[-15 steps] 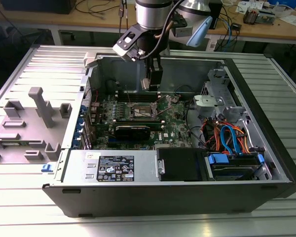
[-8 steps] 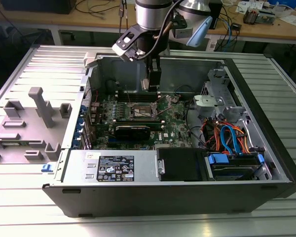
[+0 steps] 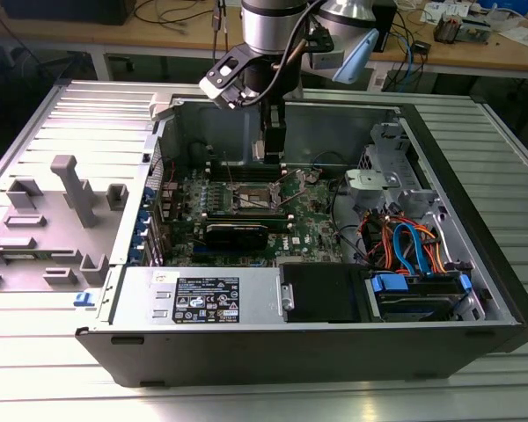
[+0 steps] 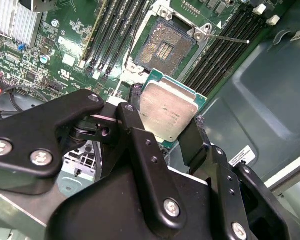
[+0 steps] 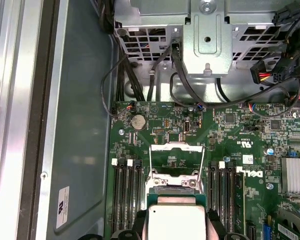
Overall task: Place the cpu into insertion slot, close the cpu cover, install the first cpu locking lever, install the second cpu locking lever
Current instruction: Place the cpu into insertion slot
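Right now the tool (image 3: 271, 145) hangs inside the open computer case (image 3: 334, 347), which lies with its open side up on the ribbed metal surface (image 3: 53, 378). Its two black fingers (image 4: 140, 135) are clenched on the cpu (image 4: 167, 110) — one finger on each of two opposite edges. In the second wrist view the chip's dull silver top faces the camera, with a rim of green showing round it. The chip is off the board, held in the air just short of the insertion slot (image 4: 163, 47). That slot sits beyond the fingertips, its dark centre bare and a silver rim all round it. The cpu cover (image 5: 179, 147) stands swung up from the slot, on the far side of the chip from the tool. In the first wrist view the green motherboard (image 5: 190, 125) shows through the cover's square window. A thin wire lever (image 4: 227, 39) sticks out from one corner of the slot, crossing above the long black memory slots (image 4: 225, 60) that run beside it.
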You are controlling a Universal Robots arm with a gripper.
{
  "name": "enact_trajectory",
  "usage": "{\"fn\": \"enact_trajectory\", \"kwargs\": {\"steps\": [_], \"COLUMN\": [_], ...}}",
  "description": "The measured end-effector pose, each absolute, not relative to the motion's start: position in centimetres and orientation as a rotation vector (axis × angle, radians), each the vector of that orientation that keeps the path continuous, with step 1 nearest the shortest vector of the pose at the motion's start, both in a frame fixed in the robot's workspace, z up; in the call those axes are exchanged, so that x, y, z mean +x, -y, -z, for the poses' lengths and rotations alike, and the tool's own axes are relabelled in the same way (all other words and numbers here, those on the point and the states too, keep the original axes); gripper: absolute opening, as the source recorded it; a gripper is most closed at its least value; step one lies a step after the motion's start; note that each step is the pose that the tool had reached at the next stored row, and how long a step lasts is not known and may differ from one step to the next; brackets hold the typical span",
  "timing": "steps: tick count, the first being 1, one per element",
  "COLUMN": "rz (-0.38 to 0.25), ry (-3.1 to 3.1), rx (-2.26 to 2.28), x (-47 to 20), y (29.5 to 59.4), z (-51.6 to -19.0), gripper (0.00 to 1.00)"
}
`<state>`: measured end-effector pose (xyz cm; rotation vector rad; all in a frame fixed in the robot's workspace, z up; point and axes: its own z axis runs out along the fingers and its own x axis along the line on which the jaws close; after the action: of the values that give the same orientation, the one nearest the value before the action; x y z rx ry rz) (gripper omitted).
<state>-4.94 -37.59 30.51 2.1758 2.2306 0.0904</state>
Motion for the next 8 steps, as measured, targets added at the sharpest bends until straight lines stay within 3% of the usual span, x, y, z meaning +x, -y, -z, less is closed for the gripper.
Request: {"fn": "enact_trajectory", "kwargs": {"steps": [8], "rz": [-0.090], "ry": [-2.230], "rx": [2.176], "x": [-4.93], "y": [37.59], "z": [-30.51], "gripper": [0.55]}}
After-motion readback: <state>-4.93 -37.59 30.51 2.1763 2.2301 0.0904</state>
